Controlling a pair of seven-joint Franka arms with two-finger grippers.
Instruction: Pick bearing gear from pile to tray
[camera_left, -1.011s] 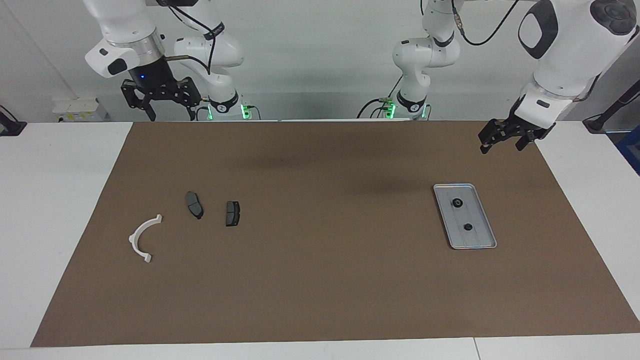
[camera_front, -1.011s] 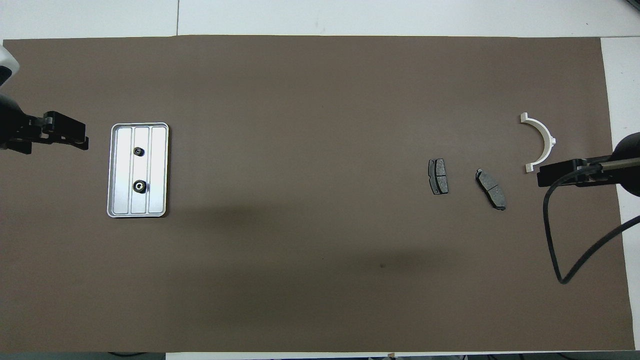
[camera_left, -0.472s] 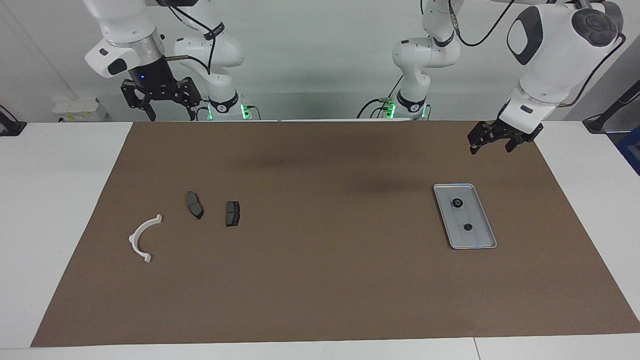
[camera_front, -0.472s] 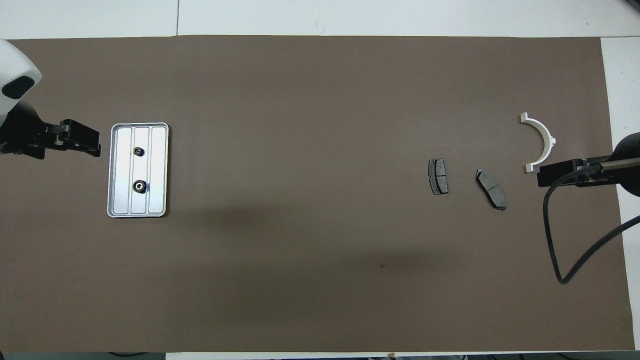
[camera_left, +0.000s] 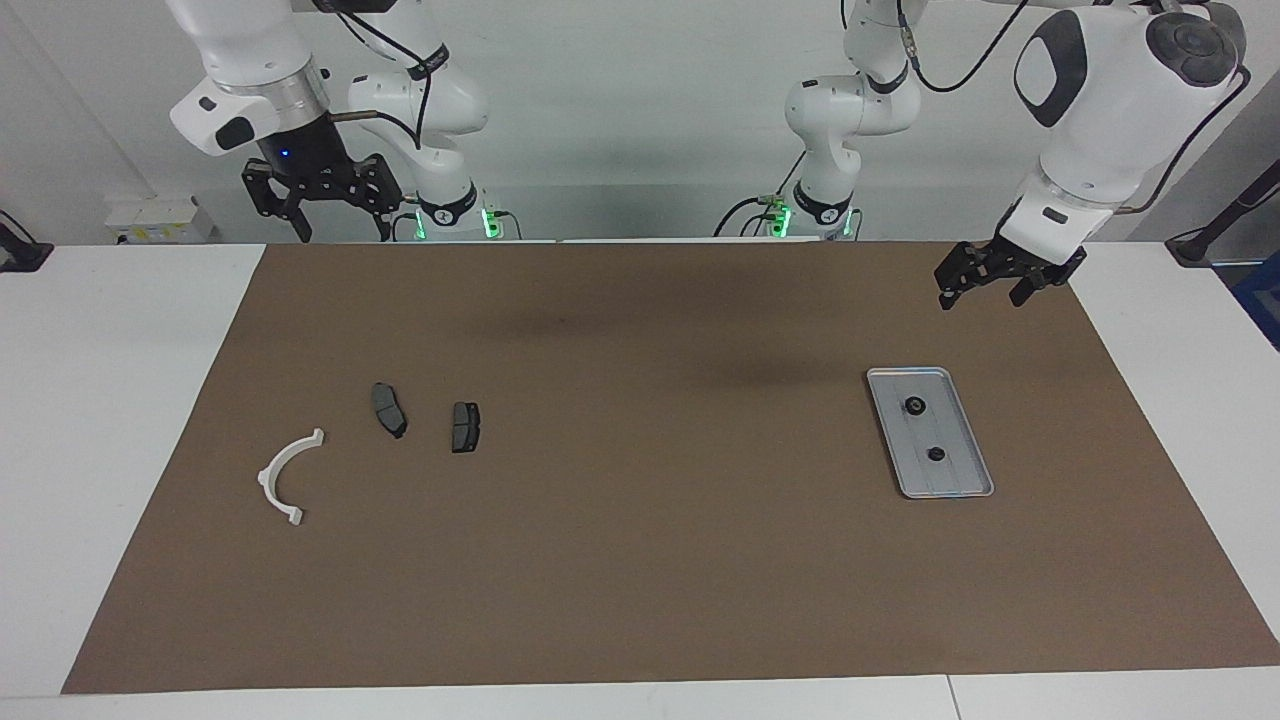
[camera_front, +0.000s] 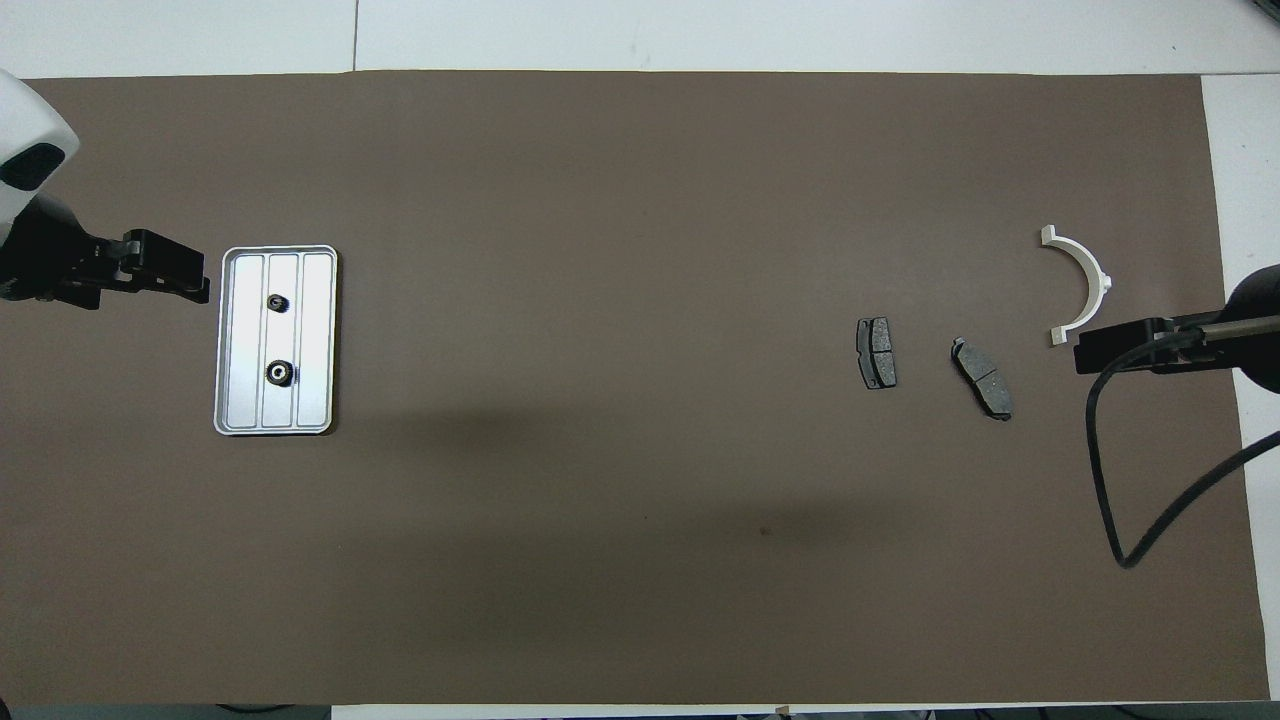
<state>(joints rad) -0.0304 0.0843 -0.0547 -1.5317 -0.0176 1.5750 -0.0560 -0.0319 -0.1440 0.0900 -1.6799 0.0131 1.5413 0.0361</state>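
The silver tray (camera_left: 955, 478) lies on the brown mat toward the left arm's end; it also shows in the overhead view (camera_front: 232, 400). Two small black round gears (camera_left: 914, 405) (camera_left: 937, 454) lie in it, also seen from above (camera_front: 277, 301) (camera_front: 279, 374). The pile holds a white half-ring bracket (camera_left: 285, 475) (camera_front: 1082, 283) and two dark brake pads (camera_left: 389, 410) (camera_left: 465, 427) (camera_front: 982, 377) (camera_front: 877, 352). My left gripper (camera_left: 980, 295) (camera_front: 198, 288) is open and empty, raised over the mat beside the tray. My right gripper (camera_left: 342, 232) (camera_front: 1085, 355) is open and empty, waiting high near the bracket.
The brown mat (camera_left: 640, 560) covers most of the white table (camera_left: 120, 400). A black cable (camera_front: 1105, 480) hangs from the right arm over the mat.
My left gripper has moved a little closer to the tray. The right arm and all the parts have not moved.
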